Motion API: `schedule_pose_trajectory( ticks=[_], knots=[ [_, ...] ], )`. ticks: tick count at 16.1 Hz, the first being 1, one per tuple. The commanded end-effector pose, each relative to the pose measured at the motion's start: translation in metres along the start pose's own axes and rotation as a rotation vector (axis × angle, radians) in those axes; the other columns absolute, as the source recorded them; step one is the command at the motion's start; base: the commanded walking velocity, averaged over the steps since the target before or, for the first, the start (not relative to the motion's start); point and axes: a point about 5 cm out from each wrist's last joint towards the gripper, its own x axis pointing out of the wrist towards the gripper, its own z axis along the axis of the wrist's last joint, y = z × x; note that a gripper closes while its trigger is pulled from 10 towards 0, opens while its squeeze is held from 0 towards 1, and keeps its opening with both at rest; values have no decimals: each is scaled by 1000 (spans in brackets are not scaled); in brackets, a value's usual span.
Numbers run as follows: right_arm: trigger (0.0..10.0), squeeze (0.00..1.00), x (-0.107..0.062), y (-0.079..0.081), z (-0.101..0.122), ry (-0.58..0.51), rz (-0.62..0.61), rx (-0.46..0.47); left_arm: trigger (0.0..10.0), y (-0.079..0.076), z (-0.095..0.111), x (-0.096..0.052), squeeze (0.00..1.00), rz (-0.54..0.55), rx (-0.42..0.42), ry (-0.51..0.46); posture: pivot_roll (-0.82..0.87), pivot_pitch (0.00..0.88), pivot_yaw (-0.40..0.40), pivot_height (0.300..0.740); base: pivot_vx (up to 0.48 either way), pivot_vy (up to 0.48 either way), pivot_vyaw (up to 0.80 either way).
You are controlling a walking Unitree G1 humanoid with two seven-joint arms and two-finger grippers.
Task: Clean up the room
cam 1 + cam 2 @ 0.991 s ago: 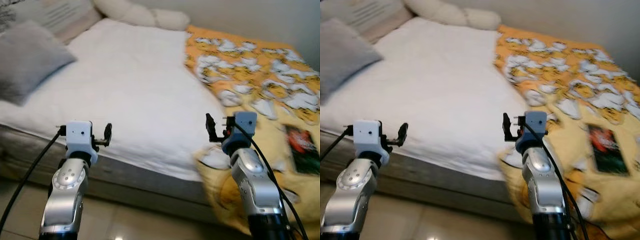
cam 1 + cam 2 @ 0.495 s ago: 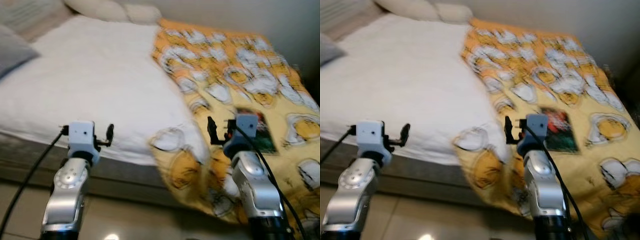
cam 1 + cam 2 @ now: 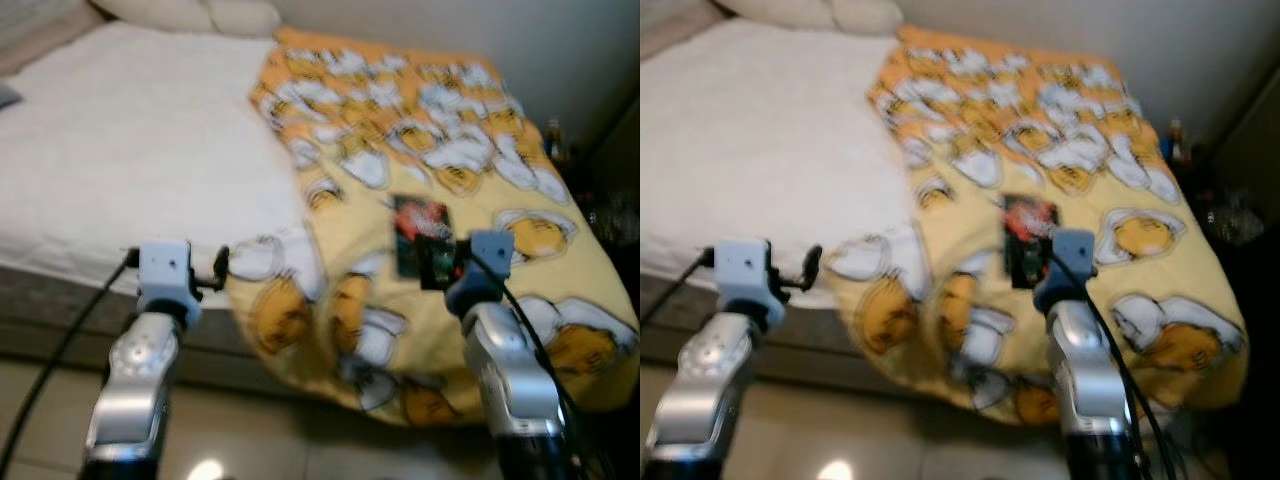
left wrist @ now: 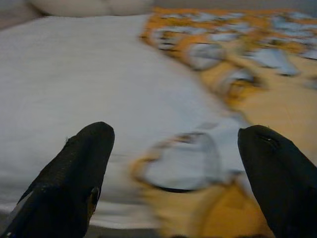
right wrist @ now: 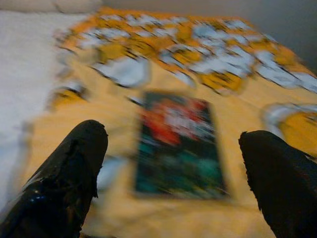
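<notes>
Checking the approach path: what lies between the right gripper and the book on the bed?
Only bare yellow blanket. In the right wrist view, the open right gripper looks straight at the book, with nothing else lying between.

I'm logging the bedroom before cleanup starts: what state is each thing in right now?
Yellow blanket: spread over the bed's right part, its edge hanging off the side.
Book: lying flat on the blanket, closed.
White sheet: uncovered.
Left gripper: open, holding nothing.
Right gripper: open, pointing at the book.
</notes>
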Motion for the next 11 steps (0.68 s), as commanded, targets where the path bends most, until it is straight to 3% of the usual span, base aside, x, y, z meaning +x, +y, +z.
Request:
schedule_pose_trajectory(
  ticks=[1,11],
  knots=[
    [10000,1000,1,-2,5,-15,-14,14,10000,-1,5,2,1000,-8,14,-12,-49,0,-40,740,0,-480,0],
    [10000,1000,-3,-8,0,-13,-78,42,10000,-4,8,11,1000,-52,34,-11,-76,0,16,740,0,-480,0]
  ],
)
